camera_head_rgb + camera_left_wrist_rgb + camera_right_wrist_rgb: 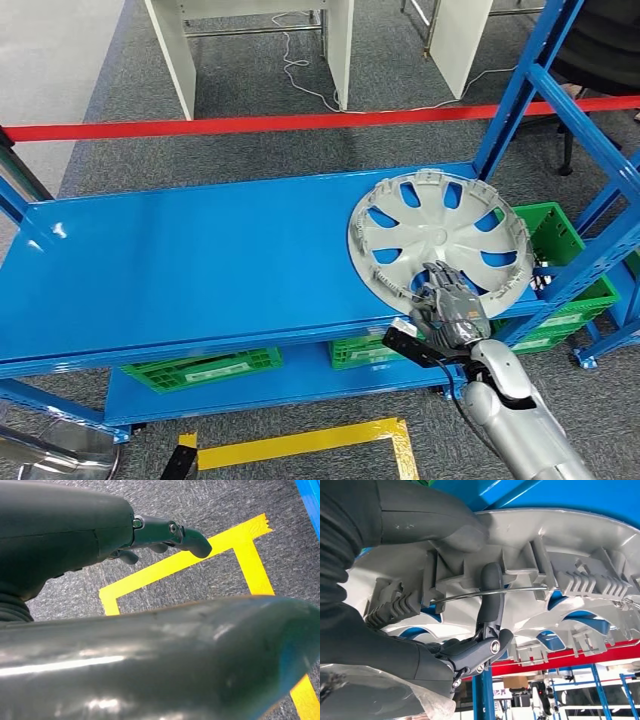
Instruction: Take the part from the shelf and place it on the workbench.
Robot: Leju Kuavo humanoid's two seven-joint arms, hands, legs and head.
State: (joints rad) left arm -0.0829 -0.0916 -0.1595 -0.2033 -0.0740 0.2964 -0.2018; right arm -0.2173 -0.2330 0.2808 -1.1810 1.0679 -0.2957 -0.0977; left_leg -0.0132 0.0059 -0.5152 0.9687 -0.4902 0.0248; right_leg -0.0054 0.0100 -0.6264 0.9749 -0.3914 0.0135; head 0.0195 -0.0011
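Note:
A silver-grey hubcap (pixel 441 235), the part, lies flat on the right end of the blue shelf (pixel 189 260), its near rim at the shelf's front edge. My right hand (pixel 445 305) reaches in over that near rim. In the right wrist view the thumb lies along one face of the hubcap (pixel 565 540) while a dark finger (pixel 491 595) curls against the ribbed inner side at the wire ring. My left hand (pixel 166 532) hangs over the grey floor with its fingers stretched out and nothing in it.
Blue uprights (pixel 521 90) frame the shelf's right end. Green crates (pixel 200 368) sit on the lower shelf, another green crate (pixel 562 240) behind the hubcap. Red tape (pixel 264 125) runs beyond the shelf, white table legs (pixel 173 50) behind it. Yellow floor tape (pixel 302 445) marks the carpet.

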